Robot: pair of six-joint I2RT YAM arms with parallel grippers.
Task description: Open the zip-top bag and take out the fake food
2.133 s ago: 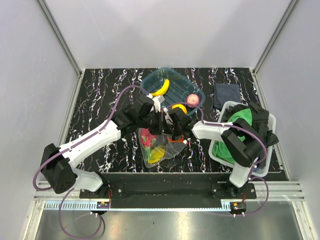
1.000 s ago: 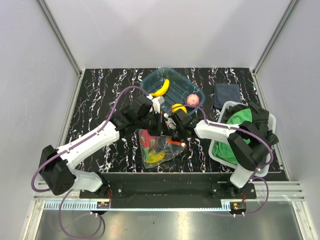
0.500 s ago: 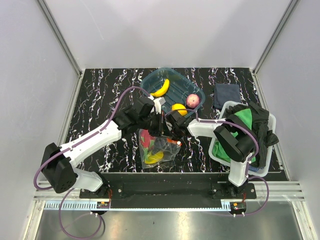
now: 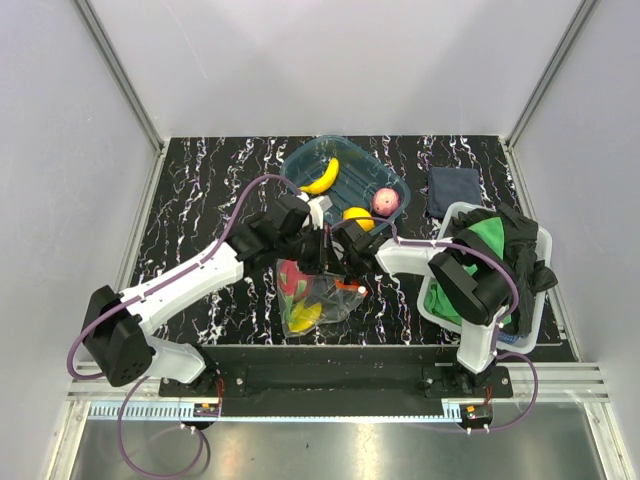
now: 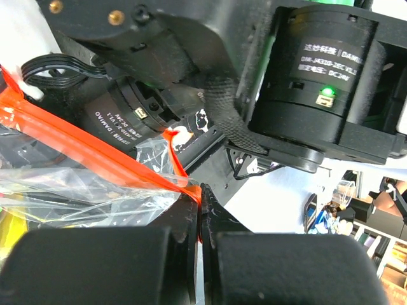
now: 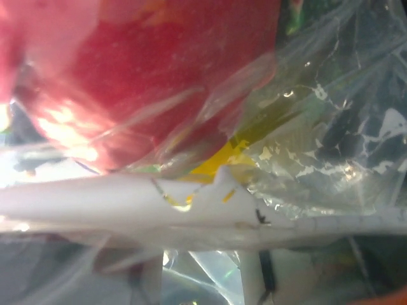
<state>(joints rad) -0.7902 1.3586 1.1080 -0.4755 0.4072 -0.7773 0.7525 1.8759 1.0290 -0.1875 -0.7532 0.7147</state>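
The zip-top bag (image 4: 318, 300) hangs crumpled between my two grippers, just in front of the teal tray. Inside it are a red fruit (image 4: 292, 281) and a yellow piece (image 4: 304, 318). My left gripper (image 4: 316, 250) is shut on the bag's red-orange zip strip (image 5: 95, 143), which runs into its closed black jaws (image 5: 201, 198). My right gripper (image 4: 350, 272) is at the bag's right edge by the orange strip. In the right wrist view its white fingers (image 6: 210, 210) lie partly open under clear film. The red fruit (image 6: 146, 76) fills that view, with yellow (image 6: 213, 166) below it.
The teal tray (image 4: 300, 158) behind the bag holds a banana (image 4: 322, 177), a yellow-orange fruit (image 4: 357, 216) and a pinkish ball (image 4: 385, 200). A white basket (image 4: 462, 211) with green cloth (image 4: 478, 240) stands at the right. A dark blue cloth (image 4: 452, 190) lies at the back right.
My right gripper has moved a little toward the front at the bag's top. Its elbow swung left. The bag shifted slightly left and bunched up.
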